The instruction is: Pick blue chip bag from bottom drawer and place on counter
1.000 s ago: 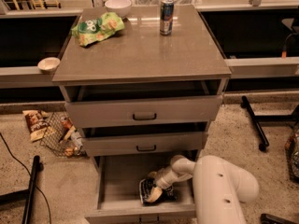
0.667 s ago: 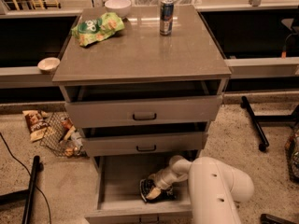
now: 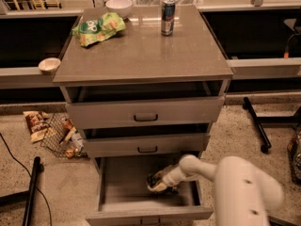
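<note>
The end effector (image 3: 158, 184) sits low in the open bottom drawer (image 3: 122, 182), at the picture's 6 o'clock, touching the blue chip bag (image 3: 153, 178) (dark, crumpled) toward the floor's 3 o'clock side. Whether it is apart or clamped, I cannot tell.

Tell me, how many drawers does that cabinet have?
3: the top drawer under the counter, the middle drawer below it, and the bottom drawer, pulled far out, where the gripper sits at the blue chip bag.
</note>
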`<state>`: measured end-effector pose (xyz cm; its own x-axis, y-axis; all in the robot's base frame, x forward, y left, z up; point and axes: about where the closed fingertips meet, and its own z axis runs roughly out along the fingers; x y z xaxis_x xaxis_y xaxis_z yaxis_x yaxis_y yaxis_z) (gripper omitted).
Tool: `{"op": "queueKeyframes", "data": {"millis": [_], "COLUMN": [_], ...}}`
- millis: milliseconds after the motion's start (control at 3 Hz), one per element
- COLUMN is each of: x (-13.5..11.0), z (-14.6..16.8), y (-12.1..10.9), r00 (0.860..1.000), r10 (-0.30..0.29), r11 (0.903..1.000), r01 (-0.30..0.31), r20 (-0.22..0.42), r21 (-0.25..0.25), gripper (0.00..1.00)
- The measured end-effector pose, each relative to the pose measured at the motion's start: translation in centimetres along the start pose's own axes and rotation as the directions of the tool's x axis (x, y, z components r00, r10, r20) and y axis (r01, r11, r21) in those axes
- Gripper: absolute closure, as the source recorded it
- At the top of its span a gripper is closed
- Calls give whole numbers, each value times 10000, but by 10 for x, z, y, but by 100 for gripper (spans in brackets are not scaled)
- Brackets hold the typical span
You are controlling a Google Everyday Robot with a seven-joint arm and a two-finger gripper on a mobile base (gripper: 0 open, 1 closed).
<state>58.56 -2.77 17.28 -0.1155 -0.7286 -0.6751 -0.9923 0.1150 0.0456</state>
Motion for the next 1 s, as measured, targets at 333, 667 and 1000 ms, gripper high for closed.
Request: {"op": "queueKeyframes", "data": {"millis": [333,667,1000], "x": [-59,-82,-61], "z": [-76,-147,-169], "y": [12,50,54], "r00": [9865,9602,9640], "r10": [-1036,-1608,-1332], "r11": [9909,9829,9826], "r01": [914,1346,980], "r20": [1266,2285,2303], "r21": [986,1259,1580], "gripper": [100,100,100]}}
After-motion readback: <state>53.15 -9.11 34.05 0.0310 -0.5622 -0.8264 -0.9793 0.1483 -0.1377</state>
